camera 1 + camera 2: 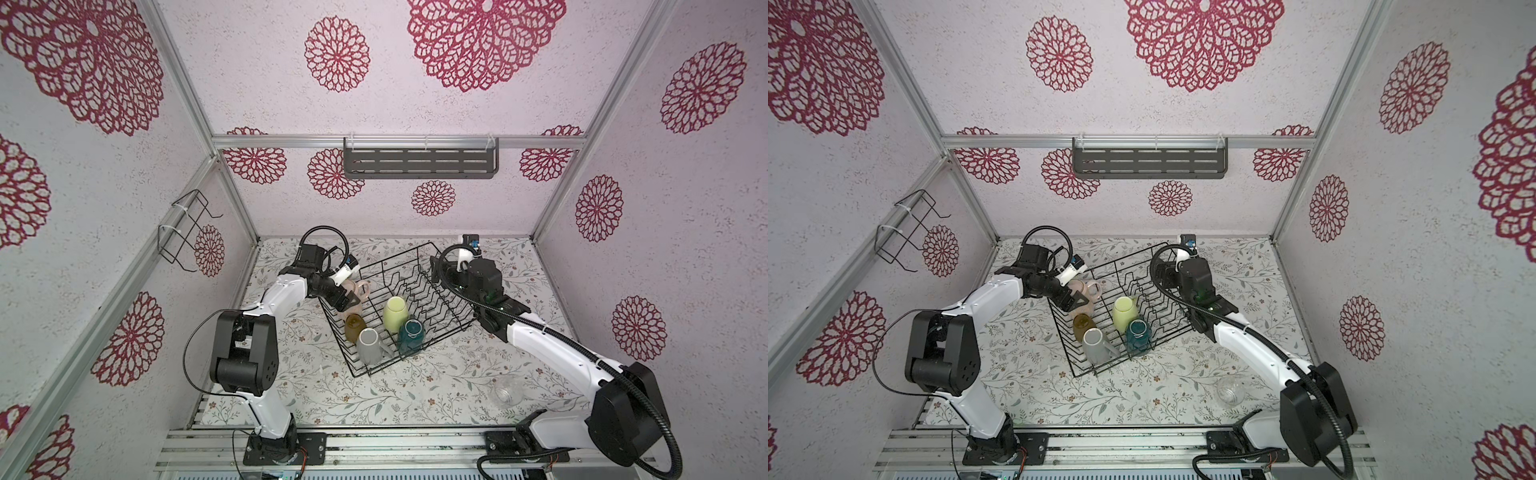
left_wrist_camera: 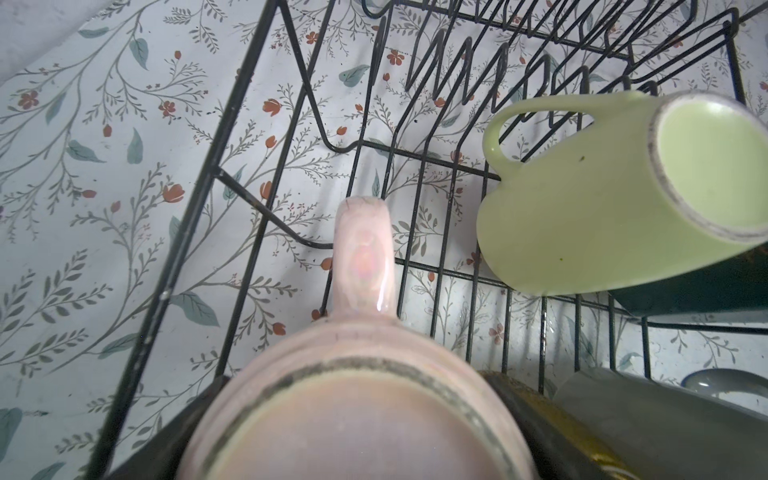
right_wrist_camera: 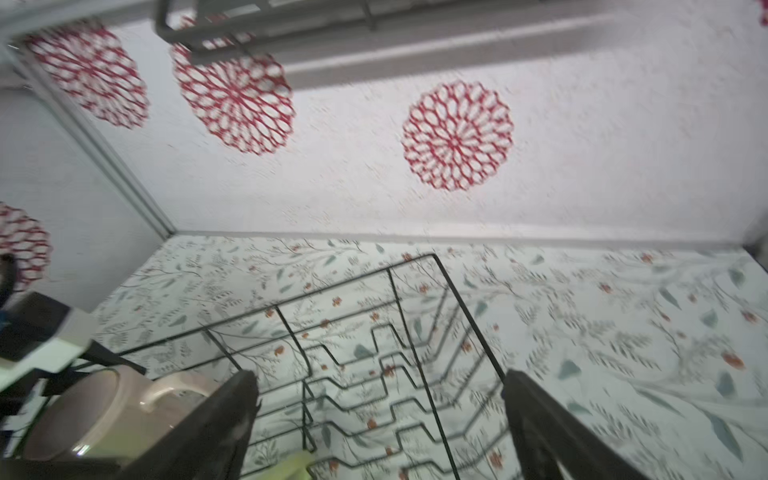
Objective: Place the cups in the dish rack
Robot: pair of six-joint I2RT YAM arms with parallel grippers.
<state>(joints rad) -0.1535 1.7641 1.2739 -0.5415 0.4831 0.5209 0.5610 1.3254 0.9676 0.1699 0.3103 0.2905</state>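
The black wire dish rack [image 1: 395, 257] [image 1: 1125, 257] sits mid-table. In it lie a yellow-green mug [image 1: 395, 313] [image 2: 602, 199], a teal mug [image 1: 410, 334], a grey mug [image 1: 369, 345] and an amber tumbler [image 1: 354, 326]. At the rack's far left corner my left gripper [image 1: 349, 301] [image 1: 1075, 301] is letting go of the pink mug [image 1: 353, 289] [image 2: 361, 415] [image 3: 104, 415], bottom up, handle pointing away; its jaws are hidden behind the mug in the left wrist view. My right gripper [image 3: 379, 376] is open and empty above the zigzag dividers. A small clear glass [image 1: 508, 388] [image 1: 1229, 390] lies on the table, front right.
A grey slotted shelf [image 1: 419, 162] hangs on the back wall and a small black wire holder [image 1: 187, 228] on the left wall. The floral tabletop [image 1: 374, 395] stretches in front of the rack. Both arm bases stand at the front edge.
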